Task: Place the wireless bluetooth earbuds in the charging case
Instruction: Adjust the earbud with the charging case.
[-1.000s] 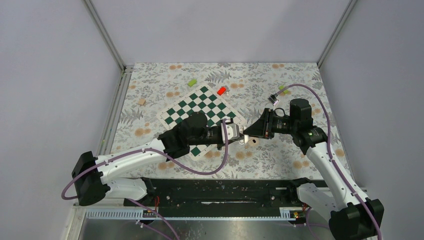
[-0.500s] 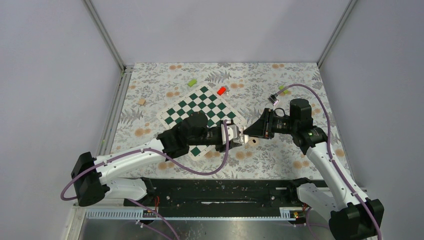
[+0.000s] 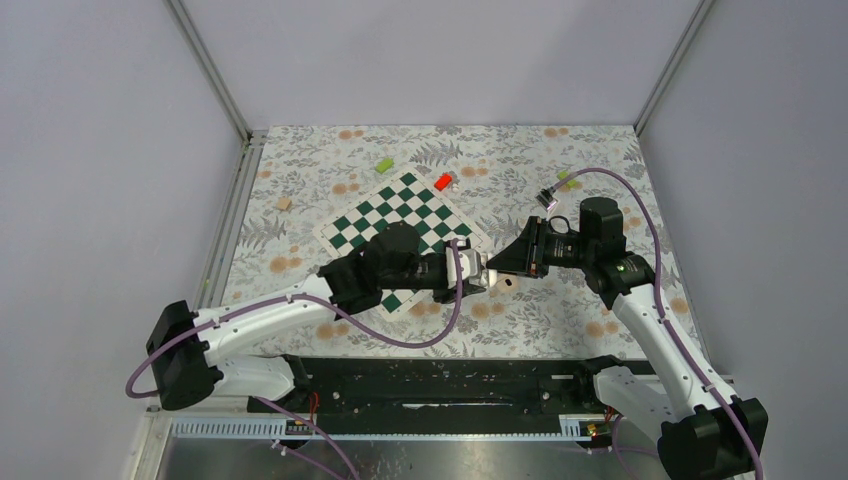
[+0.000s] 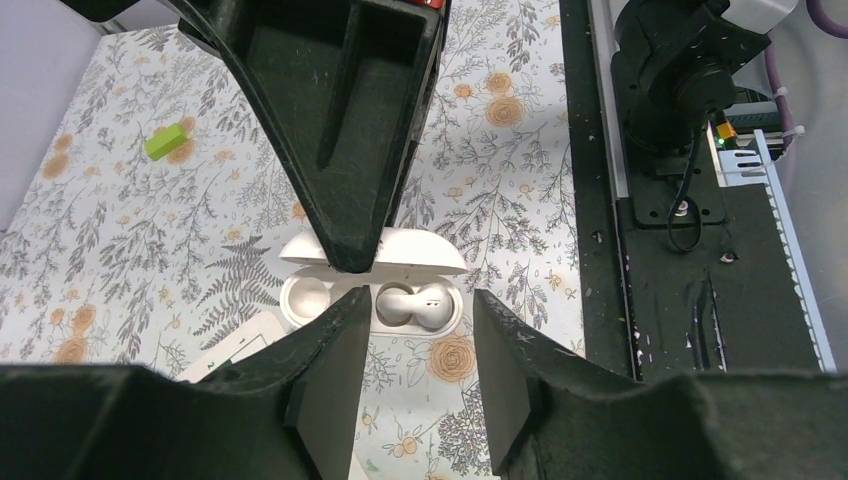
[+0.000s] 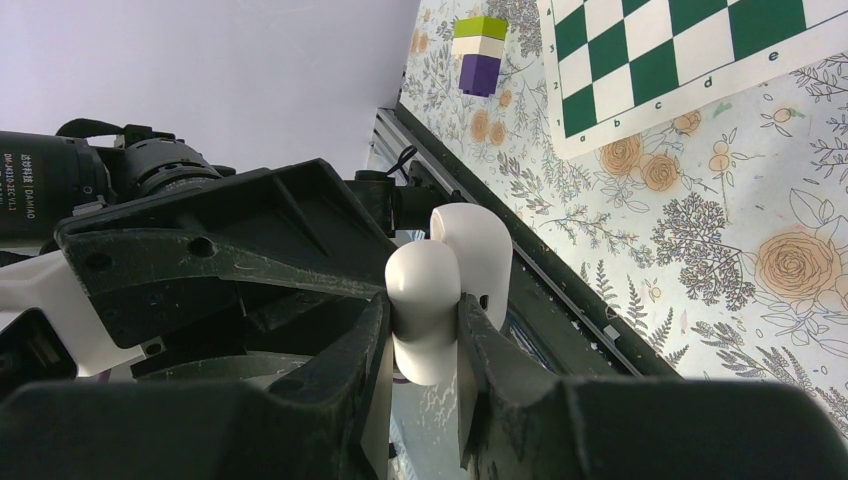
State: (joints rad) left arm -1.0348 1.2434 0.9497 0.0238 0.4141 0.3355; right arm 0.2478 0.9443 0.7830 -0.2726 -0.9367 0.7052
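Has spread left gripper's (image 3: 483, 277) formerly shut jaws, earbud (image 4: 415, 302) seated at 3 o'clock in charging case (image 4: 430, 250) pinched by right gripper (image 5: 422, 320).

I judge this a robotics lab cell. Grounds: plain grey panel walls (image 3: 100, 150) on aluminium posts (image 3: 207, 68) enclose the bench (image 3: 600, 150). The left arm (image 3: 262, 318) and right arm (image 3: 652, 335), 2 in all, are bolted by a black rail (image 3: 450, 380). Purple cables (image 3: 400, 346) run exposed, and a chessboard mat (image 3: 400, 215) lies on the floral cover.

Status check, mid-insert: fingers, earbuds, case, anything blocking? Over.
Left gripper open, empty. Right gripper shut on charging case, open. One earbud seated, other socket bare. Nothing in the way.
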